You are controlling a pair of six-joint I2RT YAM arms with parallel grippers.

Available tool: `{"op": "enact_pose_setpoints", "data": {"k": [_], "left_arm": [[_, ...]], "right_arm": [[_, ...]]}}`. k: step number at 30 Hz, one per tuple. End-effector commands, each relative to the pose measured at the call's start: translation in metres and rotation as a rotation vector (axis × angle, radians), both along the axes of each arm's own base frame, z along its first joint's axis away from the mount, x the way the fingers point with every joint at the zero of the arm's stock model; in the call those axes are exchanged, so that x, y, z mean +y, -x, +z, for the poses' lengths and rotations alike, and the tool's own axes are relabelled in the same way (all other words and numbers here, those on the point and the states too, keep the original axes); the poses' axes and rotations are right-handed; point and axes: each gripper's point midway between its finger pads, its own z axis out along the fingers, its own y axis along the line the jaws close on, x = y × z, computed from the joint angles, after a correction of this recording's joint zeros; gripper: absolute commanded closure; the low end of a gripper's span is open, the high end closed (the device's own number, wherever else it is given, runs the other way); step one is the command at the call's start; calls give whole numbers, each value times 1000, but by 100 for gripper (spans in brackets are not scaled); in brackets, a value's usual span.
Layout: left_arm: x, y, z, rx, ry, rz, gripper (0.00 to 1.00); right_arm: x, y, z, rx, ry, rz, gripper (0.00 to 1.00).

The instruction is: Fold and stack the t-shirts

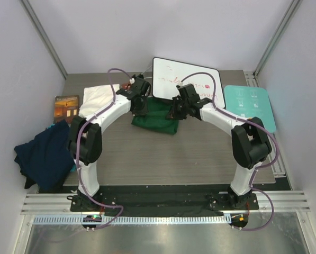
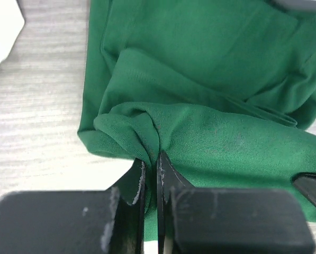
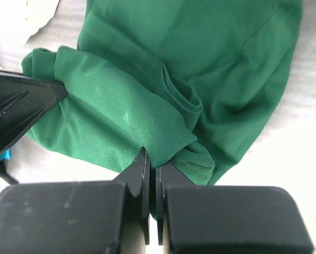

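The left end effector (image 2: pixel 151 161) was closed on a bunched edge of the green shirt (image 2: pixel 210 106), and the right end effector (image 3: pixel 150 161) on another edge. The shirt lay on the table (image 1: pixel 163 153), at the centre of the top view. A fold seemed in hand; next, both edges should travel together, kept level. The navy shirt (image 1: pixel 44 153) and the white shirt (image 1: pixel 97 100), at left, were not yet stacked.

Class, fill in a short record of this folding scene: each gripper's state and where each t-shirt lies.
green t-shirt: bunched at the middle of the table
left gripper: shut on a fold of the green t-shirt
right gripper: shut on another fold of it
navy t-shirt: crumpled at the table's left edge
cream t-shirt: far left, beside the book
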Motion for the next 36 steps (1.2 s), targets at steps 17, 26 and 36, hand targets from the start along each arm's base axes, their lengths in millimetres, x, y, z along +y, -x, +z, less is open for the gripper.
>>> {"op": "enact_pose_setpoints", "data": {"k": [17,26,36], "left_arm": [[-16,-95,2,-71,28,-26,97],[-8,-110,-15,-79,36,19,53],[33,-113,22,-190,-70,127,39]], "right_arm": [[-6,-87,-19,-124,88,-150,91],[-14,-103,-11,-174,123,-211,67],[-54,-76,21,-258,190,-265,63]]}}
